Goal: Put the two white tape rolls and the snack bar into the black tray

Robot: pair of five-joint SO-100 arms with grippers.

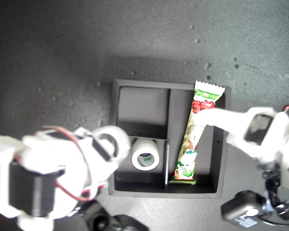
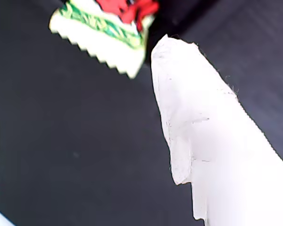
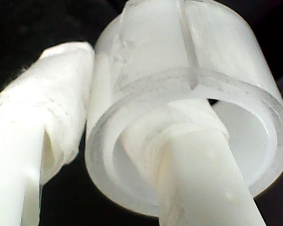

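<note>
The black tray [image 1: 144,84] lies in the middle of the exterior view. The snack bar [image 1: 196,134] lies in its long compartment, its far crimped end [image 2: 101,40] resting over the rim. One white tape roll [image 1: 145,154] sits in a small compartment. The other tape roll [image 1: 111,138] hangs over the tray's rim at the exterior view's left. My second gripper [image 3: 99,127] is shut on that roll [image 3: 193,61], one finger through the hole and one outside. My first gripper [image 1: 207,115] is open, one finger [image 2: 203,141] lying over the snack bar.
The tray's other small compartment [image 1: 142,106] holds nothing. The first arm's black wrist camera is at the exterior view's lower right. The second arm's white body and red wires [image 1: 62,178] fill the exterior view's lower left.
</note>
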